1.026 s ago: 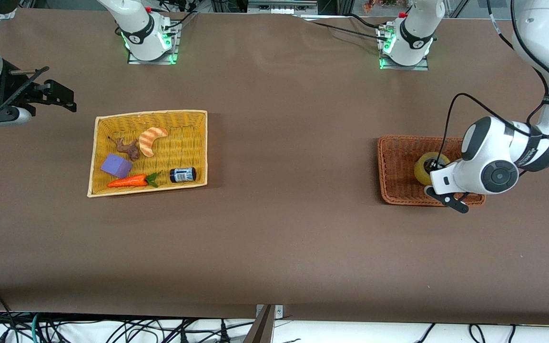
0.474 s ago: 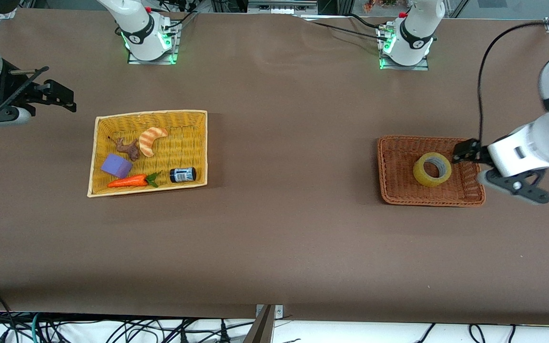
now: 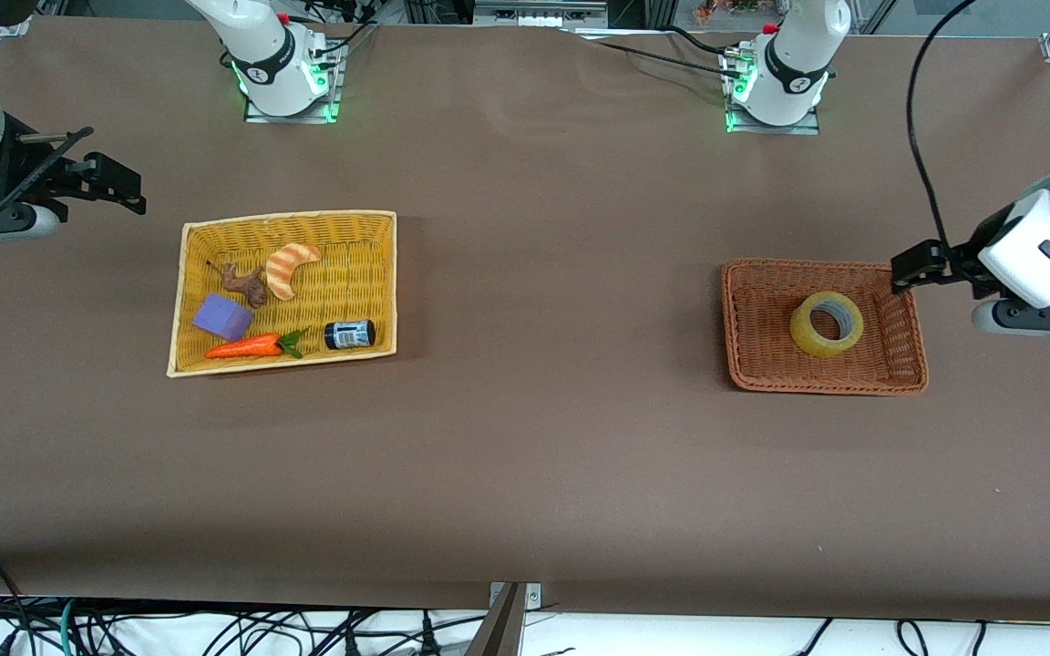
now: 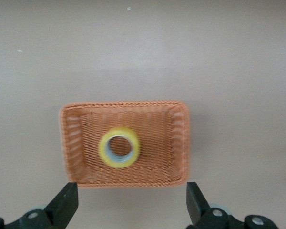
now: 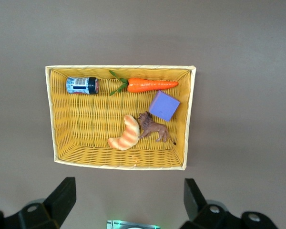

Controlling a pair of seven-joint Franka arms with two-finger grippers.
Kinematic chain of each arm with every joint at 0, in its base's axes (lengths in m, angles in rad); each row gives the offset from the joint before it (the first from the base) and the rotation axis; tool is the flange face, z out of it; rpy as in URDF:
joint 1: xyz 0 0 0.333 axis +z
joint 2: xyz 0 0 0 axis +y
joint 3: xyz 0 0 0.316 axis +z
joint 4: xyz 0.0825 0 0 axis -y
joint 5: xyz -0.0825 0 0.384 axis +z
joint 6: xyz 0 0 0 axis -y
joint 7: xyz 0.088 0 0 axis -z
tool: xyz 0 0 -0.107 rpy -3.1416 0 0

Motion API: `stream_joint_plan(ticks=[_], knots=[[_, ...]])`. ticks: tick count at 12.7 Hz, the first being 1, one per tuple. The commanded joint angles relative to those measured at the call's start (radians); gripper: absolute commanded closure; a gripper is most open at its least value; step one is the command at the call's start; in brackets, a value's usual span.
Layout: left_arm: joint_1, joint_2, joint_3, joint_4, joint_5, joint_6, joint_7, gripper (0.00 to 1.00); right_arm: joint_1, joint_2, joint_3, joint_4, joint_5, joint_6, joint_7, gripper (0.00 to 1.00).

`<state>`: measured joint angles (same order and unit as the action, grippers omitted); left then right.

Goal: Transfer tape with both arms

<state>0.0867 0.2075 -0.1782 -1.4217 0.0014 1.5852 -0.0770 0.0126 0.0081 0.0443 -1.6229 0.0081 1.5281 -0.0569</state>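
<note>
Over at the right arm's end of the surface (image 3: 525, 456), right gripper (image 3: 78, 178) up in the air clear of the yellow basket (image 3: 379, 273), jaws spread wide with nothing between them, waiting. Inside that basket: croissant (image 3: 291, 268) and brown toy animal (image 3: 246, 283) touching, purple block (image 3: 222, 317) just beside the animal, carrot (image 3: 252, 346) and small black jar (image 3: 349, 333) nearer the front camera. Moving along to the left arm's end: tape (image 3: 826, 323) lying flat, hole up, in the middle of the brown basket (image 3: 762, 374), touched by nothing. Last, left gripper (image 3: 921, 273) hanging over that basket's edge, jaws parted and empty, well apart from the tape.
</note>
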Motion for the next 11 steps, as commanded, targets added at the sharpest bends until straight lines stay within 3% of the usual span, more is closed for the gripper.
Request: stream_joint_plan(ticks=[1,3,11], knots=[[-0.071,-0.199,0.138,-0.303,-0.089,0.2,0.052,0.0,-0.008,0.001,0.002,0.012,0.009,-0.002,-0.008,0.0],[-0.085,-0.214,0.14,-0.319,-0.019,0.202,0.055,0.0,-0.01,0.003,0.002,0.012,0.009,-0.002,-0.006,0.0],[-0.079,-0.197,0.135,-0.281,-0.015,0.13,0.055,0.0,-0.042,0.001,0.002,0.014,0.019,-0.009,-0.011,0.0]])
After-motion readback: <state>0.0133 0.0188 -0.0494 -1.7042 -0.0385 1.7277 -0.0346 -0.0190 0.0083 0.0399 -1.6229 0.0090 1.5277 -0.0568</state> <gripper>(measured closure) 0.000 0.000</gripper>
